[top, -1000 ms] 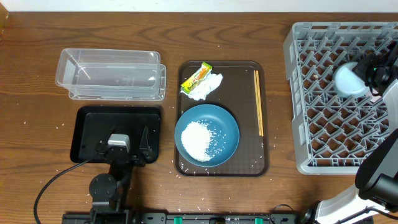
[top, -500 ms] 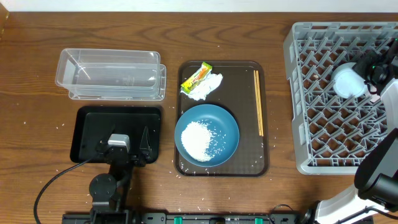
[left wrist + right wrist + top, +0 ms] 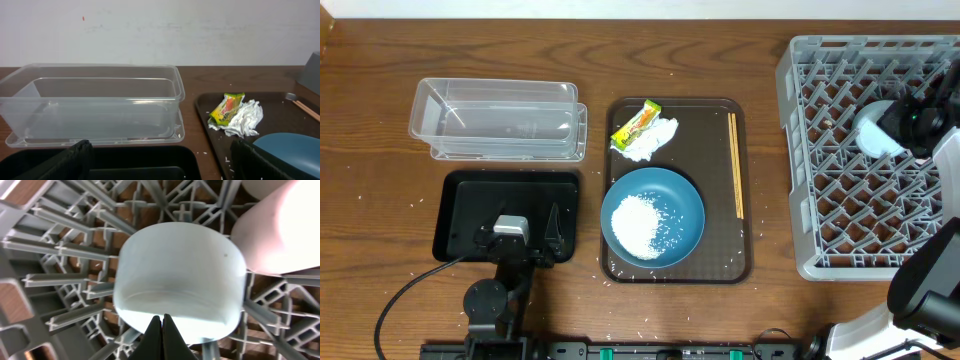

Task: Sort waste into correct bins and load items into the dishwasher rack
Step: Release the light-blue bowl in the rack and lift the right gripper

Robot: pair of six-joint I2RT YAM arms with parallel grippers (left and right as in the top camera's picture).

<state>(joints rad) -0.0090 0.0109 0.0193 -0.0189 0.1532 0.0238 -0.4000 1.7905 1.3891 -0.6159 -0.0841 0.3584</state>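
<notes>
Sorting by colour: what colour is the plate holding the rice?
Blue plate; clearest in the overhead view.

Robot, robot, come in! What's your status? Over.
Left pincer open, empty, over black tray. Right pincer shut, at white cup in rack. Rice, wrapper, tissue, chopsticks not yet sorted. Nothing in the way.

left gripper (image 3: 517, 232) sits low at the near-left side, pointing away from the base, jaws spread wide; its fingers (image 3: 70, 161) show at both lower corners of the wrist view. right arm (image 3: 945, 165) comes up the right edge, wrist pitched down. right gripper (image 3: 162, 332) has its tips pressed together.
</notes>
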